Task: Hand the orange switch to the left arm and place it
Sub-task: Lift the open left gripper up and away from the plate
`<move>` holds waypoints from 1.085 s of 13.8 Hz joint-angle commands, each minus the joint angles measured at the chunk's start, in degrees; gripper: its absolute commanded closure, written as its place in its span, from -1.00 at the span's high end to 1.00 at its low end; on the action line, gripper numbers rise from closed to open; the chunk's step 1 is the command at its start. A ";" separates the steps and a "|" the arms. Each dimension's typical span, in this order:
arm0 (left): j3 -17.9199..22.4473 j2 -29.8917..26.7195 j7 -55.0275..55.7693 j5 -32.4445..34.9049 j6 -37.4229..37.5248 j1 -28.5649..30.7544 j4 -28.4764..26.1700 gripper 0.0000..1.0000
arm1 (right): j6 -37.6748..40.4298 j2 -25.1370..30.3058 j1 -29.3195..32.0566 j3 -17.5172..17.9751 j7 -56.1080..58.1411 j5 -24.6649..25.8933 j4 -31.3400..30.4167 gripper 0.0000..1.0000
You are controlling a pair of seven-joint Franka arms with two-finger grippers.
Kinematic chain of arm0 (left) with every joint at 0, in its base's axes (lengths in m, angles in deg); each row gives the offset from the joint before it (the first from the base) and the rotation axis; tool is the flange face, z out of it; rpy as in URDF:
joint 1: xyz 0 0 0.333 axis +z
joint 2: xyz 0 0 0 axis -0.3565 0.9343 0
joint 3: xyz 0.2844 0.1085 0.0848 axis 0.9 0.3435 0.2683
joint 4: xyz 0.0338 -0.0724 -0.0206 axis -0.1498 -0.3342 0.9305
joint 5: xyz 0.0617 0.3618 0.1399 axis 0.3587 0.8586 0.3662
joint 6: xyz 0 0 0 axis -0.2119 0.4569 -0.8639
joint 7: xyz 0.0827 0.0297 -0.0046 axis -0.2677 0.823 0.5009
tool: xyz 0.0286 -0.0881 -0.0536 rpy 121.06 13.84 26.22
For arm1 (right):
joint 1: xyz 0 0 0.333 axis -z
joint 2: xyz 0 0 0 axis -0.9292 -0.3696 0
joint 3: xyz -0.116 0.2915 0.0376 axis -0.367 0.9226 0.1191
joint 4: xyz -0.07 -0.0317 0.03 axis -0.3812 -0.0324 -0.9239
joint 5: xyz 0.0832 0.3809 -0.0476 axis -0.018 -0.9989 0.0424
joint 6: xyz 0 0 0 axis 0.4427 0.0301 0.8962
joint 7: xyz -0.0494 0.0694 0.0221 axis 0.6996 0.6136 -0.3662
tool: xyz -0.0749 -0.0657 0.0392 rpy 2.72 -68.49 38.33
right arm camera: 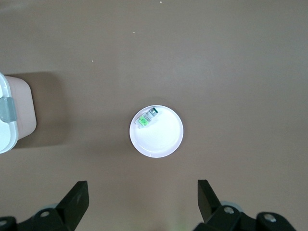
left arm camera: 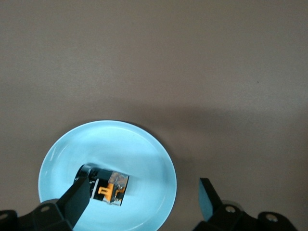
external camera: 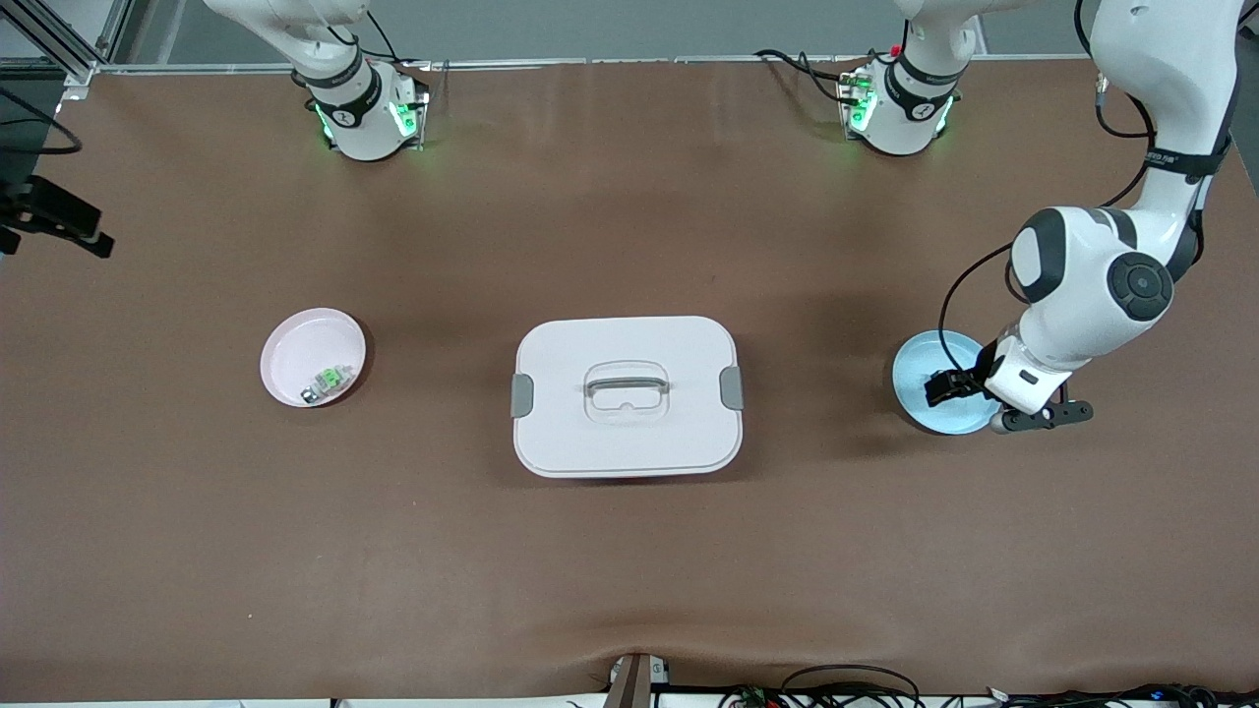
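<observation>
Dominating the middle of the brown table (external camera: 197, 551): the white lidded box (external camera: 627, 395), grey clips at both short ends, grey handle on top, planted squarely between the two plates and so blocking any straight low path from one to the other. Open tabletop on every side of it, widest toward the front camera; plenty of room to pass above as well, judging by the low lid.

Reaching down at its own end of the table: the left arm, left gripper (left arm camera: 144, 202) low over the blue plate (external camera: 925, 369), fingers spread wide, one finger close beside the orange switch (left arm camera: 107, 189), nothing pinched yet. Switch lying on its side in the blue plate, near the middle, clear plate floor around it.

Hovering high over the pink plate (right arm camera: 159, 137): the right gripper (right arm camera: 143, 201), fingers likewise spread and empty, apparently waiting. Green-and-silver switch (external camera: 329, 382) resting in that plate near its rim.
</observation>
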 commanded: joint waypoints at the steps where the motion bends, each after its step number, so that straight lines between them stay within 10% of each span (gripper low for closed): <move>1: 0.64 -3.15 -2.17 -1.23 6.79 -0.15 2.71 1.00 | -0.14 0.77 0.60 -0.33 -0.09 0.86 -0.19 1.00; 15: 0.38 -12.21 -2.18 1.49 31.24 0.82 19.42 1.00 | 0.39 0.85 2.44 -0.32 -0.27 -2.48 -0.27 1.00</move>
